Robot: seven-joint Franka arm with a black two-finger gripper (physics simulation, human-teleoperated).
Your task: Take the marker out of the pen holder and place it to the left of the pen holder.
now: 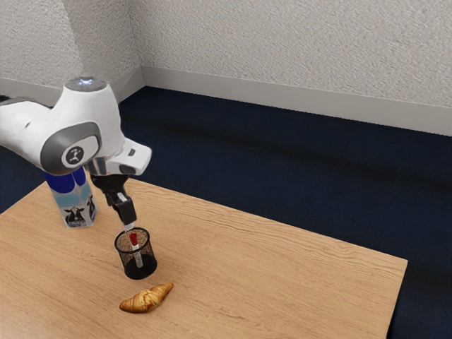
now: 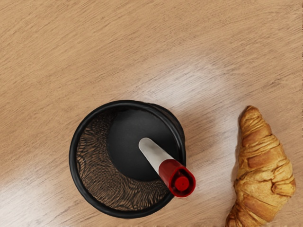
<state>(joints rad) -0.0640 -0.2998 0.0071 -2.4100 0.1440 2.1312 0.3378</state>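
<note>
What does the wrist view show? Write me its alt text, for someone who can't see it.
A red-and-white marker stands tilted inside a round black mesh pen holder, seen from above, its red end overlapping the rim. A golden-brown croissant lies beside the holder on a wooden table.

Red-capped marker (image 2: pixel 177 178) leaning inside black pen holder (image 2: pixel 74 165), croissant (image 2: pixel 265 172) nearby.

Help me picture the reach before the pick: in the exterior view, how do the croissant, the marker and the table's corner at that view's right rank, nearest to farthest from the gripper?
1. Marker: in the pen holder, just below the gripper.
2. Croissant: on the table, beyond the holder, toward the view's lower edge.
3. Table corner: far off at the exterior view's right.
</note>
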